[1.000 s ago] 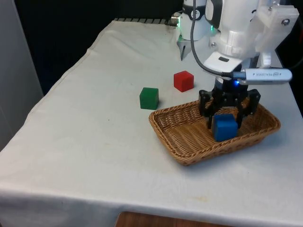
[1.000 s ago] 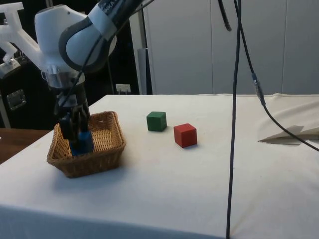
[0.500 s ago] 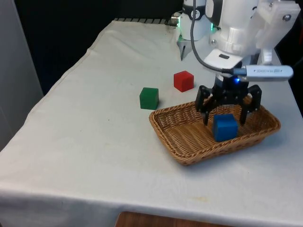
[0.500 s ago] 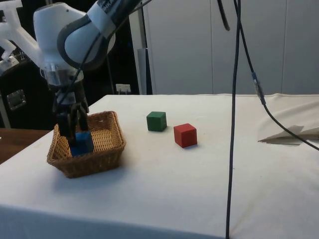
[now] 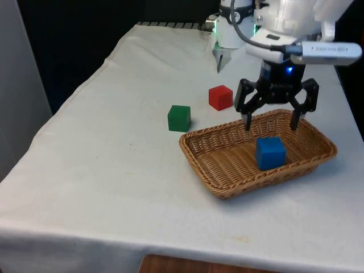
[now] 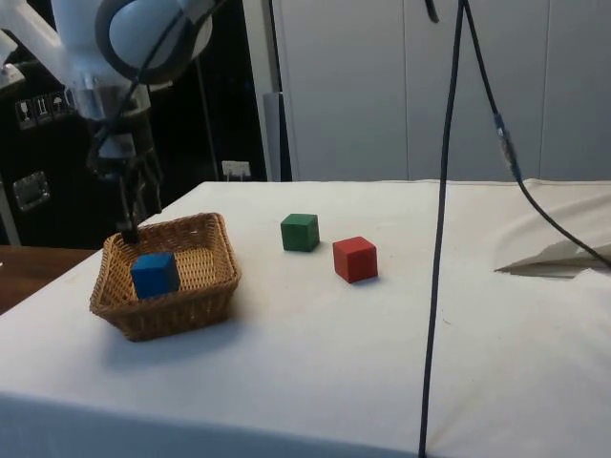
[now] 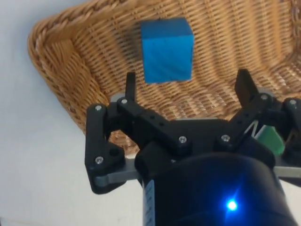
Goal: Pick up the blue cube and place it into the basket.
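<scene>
The blue cube (image 5: 269,152) is seen lying on the woven floor of the basket (image 5: 227,181), in the right half of the front frame, slightly below centre. In the side view the cube (image 6: 155,274) is found at the left of the frame, inside the basket (image 6: 181,310). The gripper (image 5: 272,120) is held above the basket's far rim, clear of the cube, with its fingers spread wide and nothing between them. In the wrist view the cube (image 7: 167,50) is shown near the top centre of the frame, apart from the gripper (image 7: 187,81), resting on the basket's weave (image 7: 61,61). A green cube (image 5: 179,118) and a red cube (image 5: 220,97) are seen on the white cloth (image 5: 108,170) outside the basket, at centre and just above centre of the front frame.
</scene>
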Available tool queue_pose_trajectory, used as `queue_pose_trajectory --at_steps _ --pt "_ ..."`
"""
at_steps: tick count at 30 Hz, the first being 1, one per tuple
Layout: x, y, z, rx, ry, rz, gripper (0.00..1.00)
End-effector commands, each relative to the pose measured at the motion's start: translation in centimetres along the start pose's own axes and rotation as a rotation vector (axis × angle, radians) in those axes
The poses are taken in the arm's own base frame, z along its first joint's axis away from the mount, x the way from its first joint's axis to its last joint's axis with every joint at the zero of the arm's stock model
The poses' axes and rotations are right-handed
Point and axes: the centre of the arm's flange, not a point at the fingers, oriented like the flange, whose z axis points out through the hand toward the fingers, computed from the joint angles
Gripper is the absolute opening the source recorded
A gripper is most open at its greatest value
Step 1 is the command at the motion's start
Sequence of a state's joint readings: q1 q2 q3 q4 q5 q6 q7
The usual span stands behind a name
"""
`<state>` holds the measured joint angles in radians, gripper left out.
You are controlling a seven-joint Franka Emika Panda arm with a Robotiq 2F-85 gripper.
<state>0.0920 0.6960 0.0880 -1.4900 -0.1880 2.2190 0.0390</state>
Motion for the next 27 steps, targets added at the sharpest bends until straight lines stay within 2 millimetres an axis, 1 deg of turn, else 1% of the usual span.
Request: queue_pose_trajectory --at_steps 1,5,6,7,8,9,12,15,16,18,19,22,25,26,27 --pt "-0.3 0.2 -0.9 0.001 -0.004 -0.003 1.00" --pt "-0.9 0.8 -2.4 -0.004 -0.009 0.000 1.00" --pt "-1.3 1.2 -3.0 -0.006 -0.008 0.001 1.00" --pt "-1.5 1.4 -3.2 -0.007 -0.008 0.001 1.00" --pt "-1.3 1.2 -2.9 -0.012 -0.015 0.003 1.00" --pt "-1.6 1.4 -3.2 -0.013 -0.017 0.002 1.00" --pt "-2.6 2.5 -4.6 -0.014 -0.008 0.003 1.00" --pt "-3.1 3.3 -5.2 -0.018 -0.006 0.004 1.00" --pt "-3.0 3.0 -5.0 -0.022 -0.013 0.005 1.00" --pt "-3.6 4.1 -5.9 -0.022 -0.002 0.005 1.00" --pt "-3.6 4.1 -5.9 -0.022 -0.002 0.005 1.00" --pt "-4.2 5.3 -6.7 -0.027 0.003 0.007 1.00" --pt "-4.5 6.1 -7.2 -0.027 0.009 0.009 1.00" --pt "-4.5 5.9 -6.9 -0.035 -0.003 0.010 1.00" --pt "-4.7 6.4 -7.3 -0.028 0.010 0.009 1.00"
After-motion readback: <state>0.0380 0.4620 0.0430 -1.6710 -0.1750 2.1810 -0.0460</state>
